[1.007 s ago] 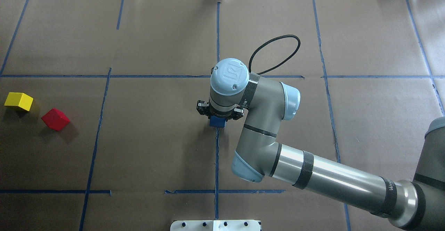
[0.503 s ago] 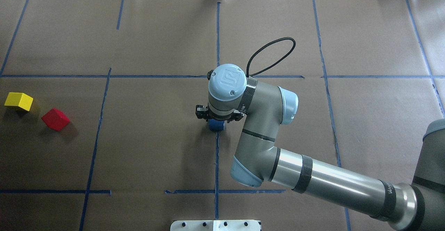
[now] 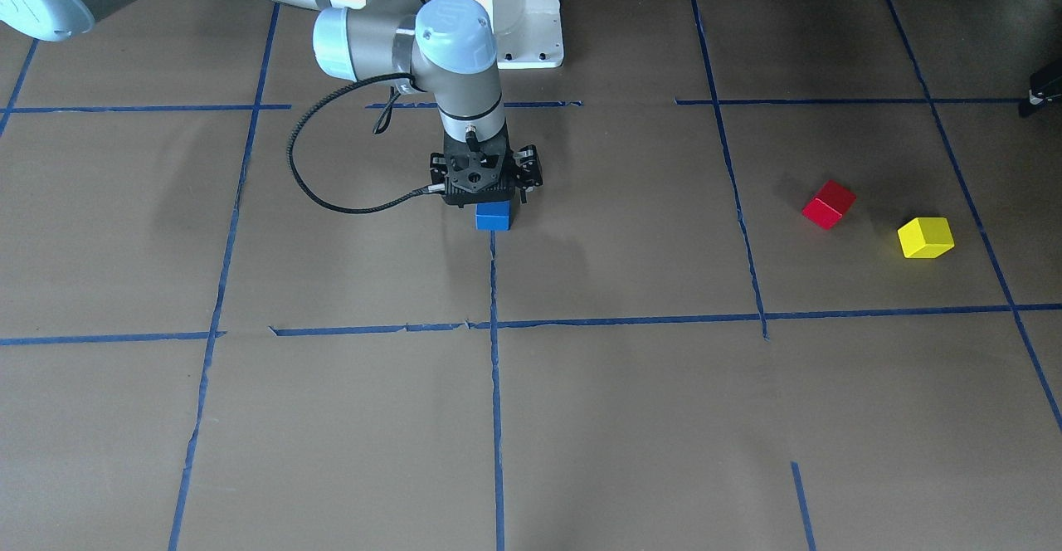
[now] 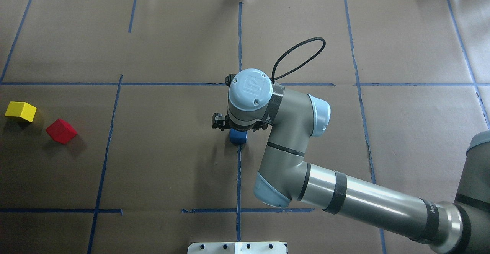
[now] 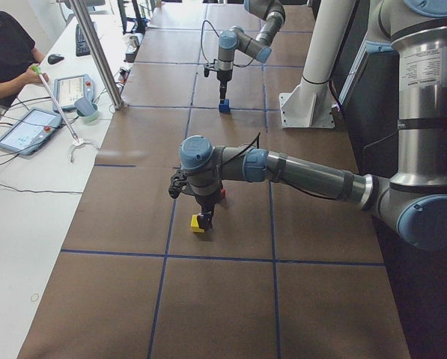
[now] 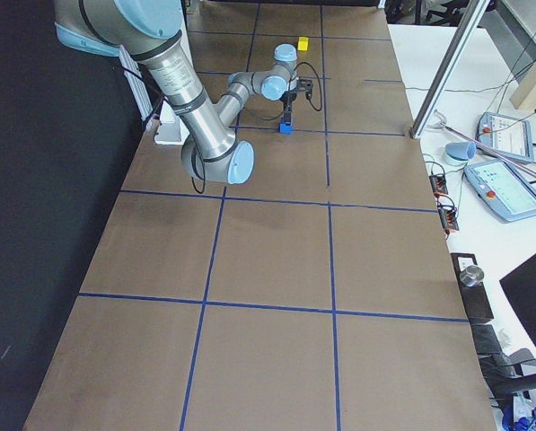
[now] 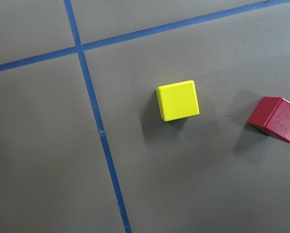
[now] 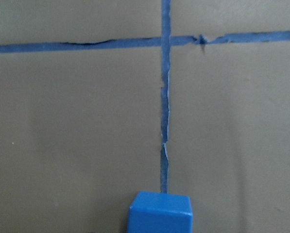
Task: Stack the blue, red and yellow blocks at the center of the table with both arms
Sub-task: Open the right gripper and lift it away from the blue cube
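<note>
The blue block (image 4: 238,137) sits on the table at the centre, on the blue tape line; it also shows in the front view (image 3: 493,216) and at the bottom of the right wrist view (image 8: 160,213). My right gripper (image 4: 237,127) stands straight over it, jaws spread wide at its sides, so it looks open. The red block (image 4: 61,131) and yellow block (image 4: 20,111) lie far left, apart from each other. The left wrist view looks down on the yellow block (image 7: 178,100) and red block (image 7: 276,119) from well above. My left gripper (image 5: 203,217) hangs over them; I cannot tell its state.
The robot's white base plate (image 4: 237,247) is at the near table edge. A black cable loop (image 4: 302,57) sticks out from the right wrist. An operator (image 5: 10,45), tablets and a metal post (image 5: 96,52) are at the far side of the table.
The right gripper let go of the blue block on the tape line. Its knuckles then spread wide and rose while the block stayed put.
</note>
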`<state>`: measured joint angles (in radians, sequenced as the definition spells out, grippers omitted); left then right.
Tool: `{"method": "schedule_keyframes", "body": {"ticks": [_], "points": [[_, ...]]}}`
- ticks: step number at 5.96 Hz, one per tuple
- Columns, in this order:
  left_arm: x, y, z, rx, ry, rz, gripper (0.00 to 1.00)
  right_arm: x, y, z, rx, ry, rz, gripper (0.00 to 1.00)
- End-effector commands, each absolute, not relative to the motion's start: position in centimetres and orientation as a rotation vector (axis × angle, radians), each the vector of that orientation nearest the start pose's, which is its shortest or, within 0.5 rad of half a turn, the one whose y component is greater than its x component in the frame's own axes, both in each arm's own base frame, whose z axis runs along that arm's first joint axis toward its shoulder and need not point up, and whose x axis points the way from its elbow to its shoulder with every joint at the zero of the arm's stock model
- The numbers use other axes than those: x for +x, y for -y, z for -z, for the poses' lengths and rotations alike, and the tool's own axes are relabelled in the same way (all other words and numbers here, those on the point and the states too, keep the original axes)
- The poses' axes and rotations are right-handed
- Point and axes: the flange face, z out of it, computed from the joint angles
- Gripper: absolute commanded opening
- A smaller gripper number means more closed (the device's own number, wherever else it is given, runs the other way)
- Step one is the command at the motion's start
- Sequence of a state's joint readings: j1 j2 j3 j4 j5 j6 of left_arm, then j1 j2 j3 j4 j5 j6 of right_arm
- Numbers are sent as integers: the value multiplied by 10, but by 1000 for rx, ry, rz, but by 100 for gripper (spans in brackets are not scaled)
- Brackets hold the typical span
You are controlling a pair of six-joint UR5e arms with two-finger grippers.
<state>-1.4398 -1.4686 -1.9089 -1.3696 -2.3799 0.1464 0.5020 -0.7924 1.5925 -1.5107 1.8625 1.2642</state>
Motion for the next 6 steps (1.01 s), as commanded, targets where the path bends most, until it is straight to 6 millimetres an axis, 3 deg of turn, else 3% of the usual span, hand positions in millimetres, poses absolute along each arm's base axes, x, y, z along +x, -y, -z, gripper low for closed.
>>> {"method": "schedule_keyframes", "body": {"ticks": [1, 2, 3, 4, 5, 6], "points": [[51, 453, -537, 112, -824, -397, 100, -455, 435, -182, 56, 960, -90, 100], [105, 449, -528, 43, -839, -269, 100, -412, 423, -209, 77, 962, -77, 100], [147, 446, -519, 139, -830, -310, 100, -400, 422, -219, 86, 954, -67, 100], [174, 442, -526, 183, -805, -386, 99, -401, 421, -219, 87, 953, -65, 100], [222, 438, -526, 315, -820, -574, 99, -402, 420, -219, 88, 954, -65, 100], [238, 437, -543, 412, -817, -633, 99, -405, 420, -222, 85, 947, -65, 100]]}}
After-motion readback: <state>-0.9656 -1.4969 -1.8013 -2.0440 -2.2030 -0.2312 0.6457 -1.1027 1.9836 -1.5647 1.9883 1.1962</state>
